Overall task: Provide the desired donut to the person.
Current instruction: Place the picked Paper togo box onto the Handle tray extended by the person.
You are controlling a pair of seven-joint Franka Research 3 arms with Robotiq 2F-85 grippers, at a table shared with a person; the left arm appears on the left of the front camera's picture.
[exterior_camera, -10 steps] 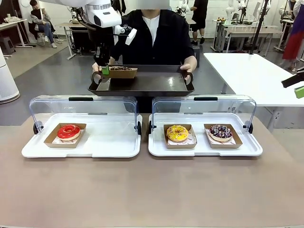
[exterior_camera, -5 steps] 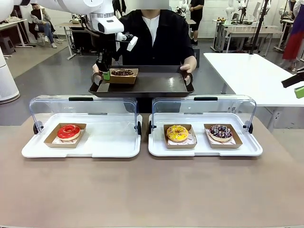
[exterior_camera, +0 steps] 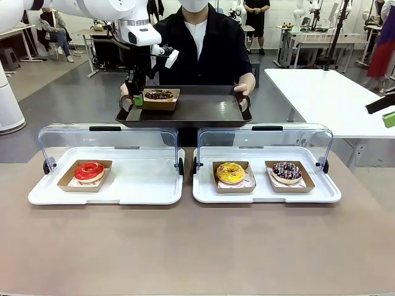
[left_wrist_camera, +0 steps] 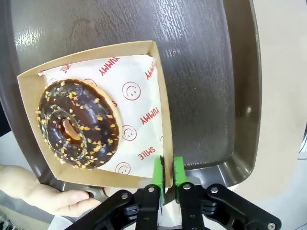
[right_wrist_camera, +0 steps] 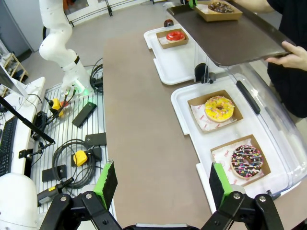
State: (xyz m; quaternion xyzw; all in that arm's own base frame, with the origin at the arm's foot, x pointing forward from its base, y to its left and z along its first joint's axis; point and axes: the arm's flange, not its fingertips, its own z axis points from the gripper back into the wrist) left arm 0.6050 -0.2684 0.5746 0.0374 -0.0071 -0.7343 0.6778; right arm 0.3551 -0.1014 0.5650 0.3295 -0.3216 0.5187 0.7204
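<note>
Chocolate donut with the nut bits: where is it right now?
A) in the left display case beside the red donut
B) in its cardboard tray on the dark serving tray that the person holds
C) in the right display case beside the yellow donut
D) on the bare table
B: the chocolate donut sits in its cardboard tray on the dark serving tray, which the person holds by both ends.

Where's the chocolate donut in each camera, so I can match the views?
Front view: chocolate donut upper left of centre, on the dark tray the person holds.
Left wrist view: donut left of centre, in its box, whose edge the left claw pinches.
Right wrist view: donut at the top edge, right of centre.
Shared landmark: the dark tray.
</note>
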